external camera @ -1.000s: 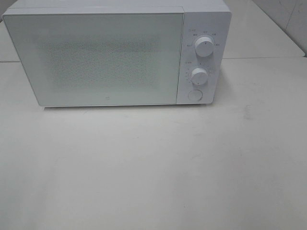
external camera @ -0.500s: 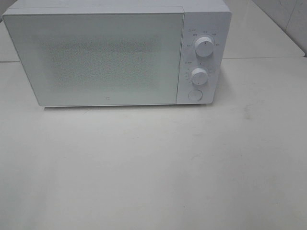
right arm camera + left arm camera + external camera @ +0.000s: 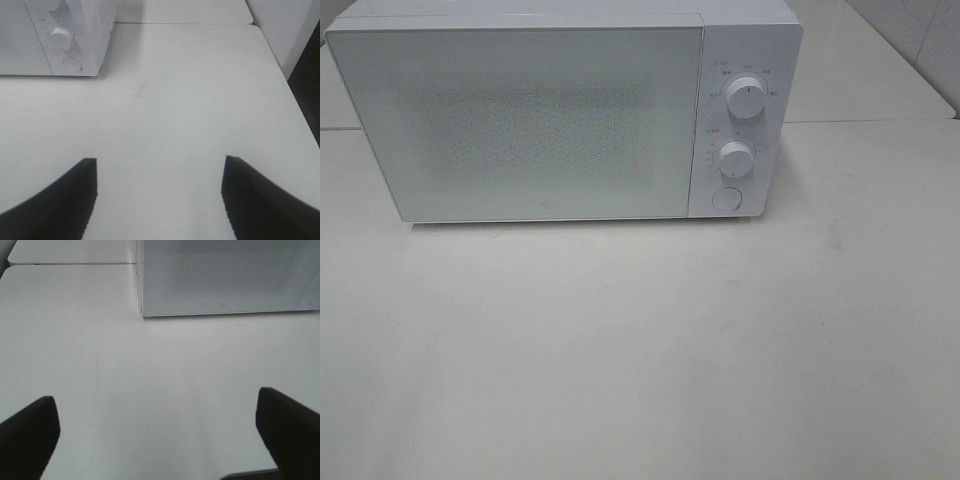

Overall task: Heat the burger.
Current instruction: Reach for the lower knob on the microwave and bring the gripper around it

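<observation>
1. Microwave [image 3: 520,120] in upper half of high view, door shut; burger nowhere in sight, maybe inside, can't tell.
2. Left pincer [image 3: 156,402] wide open, empty, over counter [image 3: 640,350]; right pincer [image 3: 160,164] open, empty too.
3. Step prob. door/knob stage; next needs a reach to lower knob [image 3: 735,157] or round button [image 3: 725,198].

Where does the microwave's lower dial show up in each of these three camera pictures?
Exterior high: the lower dial sits on the panel right of the door, above the round button.
Left wrist: not in it; mostly the door shows.
Right wrist: the lower dial, next to the round button.
Shared landmark: the door's speckled window.
</observation>
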